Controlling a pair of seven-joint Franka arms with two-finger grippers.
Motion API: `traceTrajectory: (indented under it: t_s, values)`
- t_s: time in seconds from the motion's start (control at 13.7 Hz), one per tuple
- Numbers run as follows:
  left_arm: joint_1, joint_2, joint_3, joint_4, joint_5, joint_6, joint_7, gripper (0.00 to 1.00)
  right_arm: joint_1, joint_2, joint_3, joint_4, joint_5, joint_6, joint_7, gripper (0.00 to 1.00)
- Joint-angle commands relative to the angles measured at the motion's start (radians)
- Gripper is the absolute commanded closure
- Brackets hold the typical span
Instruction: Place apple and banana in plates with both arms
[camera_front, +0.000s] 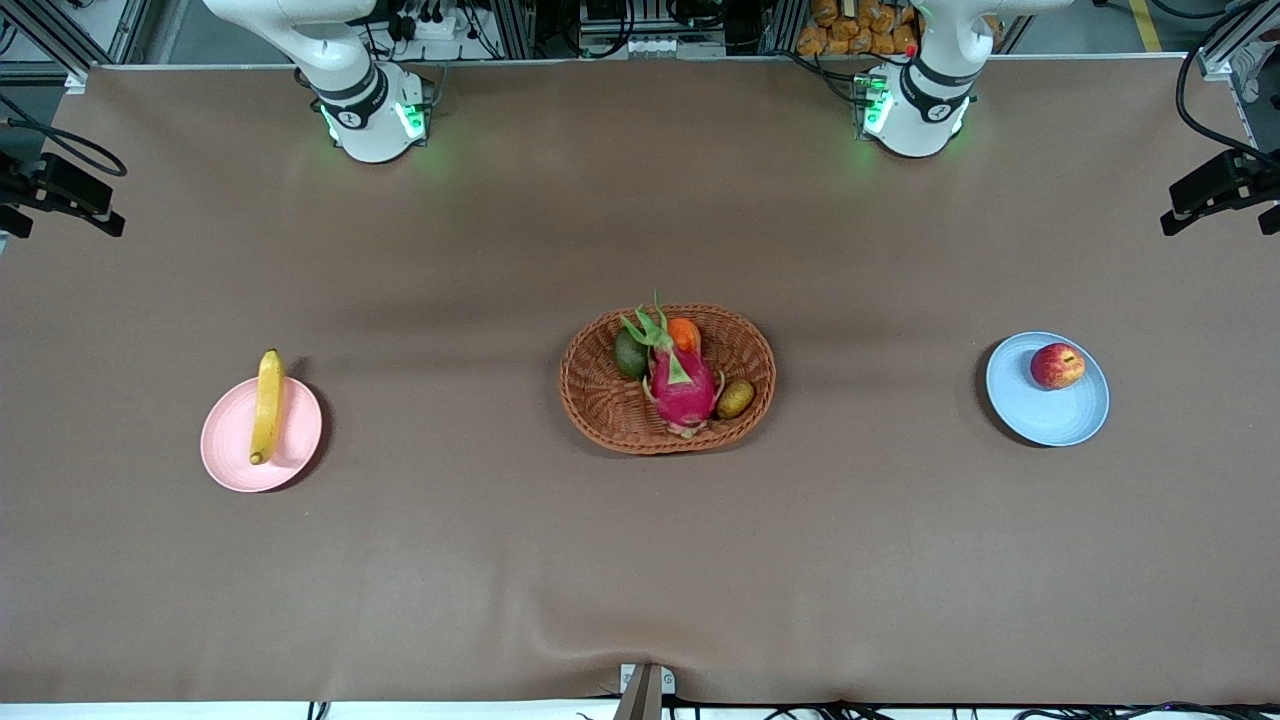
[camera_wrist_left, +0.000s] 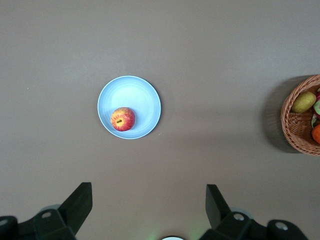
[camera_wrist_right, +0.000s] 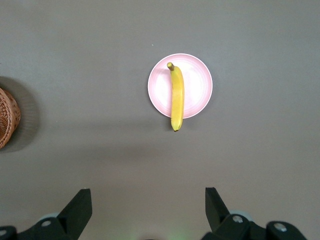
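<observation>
The red-and-yellow apple rests on the light blue plate toward the left arm's end of the table. The yellow banana lies across the pale pink plate toward the right arm's end, one tip reaching past the rim. High above the table near its base, my left gripper is open and empty. My right gripper is likewise raised high, open and empty. In the front view the arms' bases show; both grippers are at the edges of that view.
An oval wicker basket sits mid-table between the plates, holding a pink dragon fruit, an orange fruit, a dark green fruit and a brown kiwi. Brown cloth covers the table.
</observation>
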Motion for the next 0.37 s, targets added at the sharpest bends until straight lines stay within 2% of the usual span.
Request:
traceTrajectory:
  t_s: [0.0, 0.29]
  values:
    - [-0.005, 0.005, 0.0, 0.015, -0.009, -0.02, -0.014, 0.0, 0.006, -0.005, -0.003, -0.01, -0.003, 0.008, -0.01, 0.0]
    - [-0.007, 0.005, -0.002, 0.015, -0.015, -0.02, -0.011, 0.0, 0.006, -0.005, -0.003, -0.007, -0.003, 0.005, -0.01, 0.0]
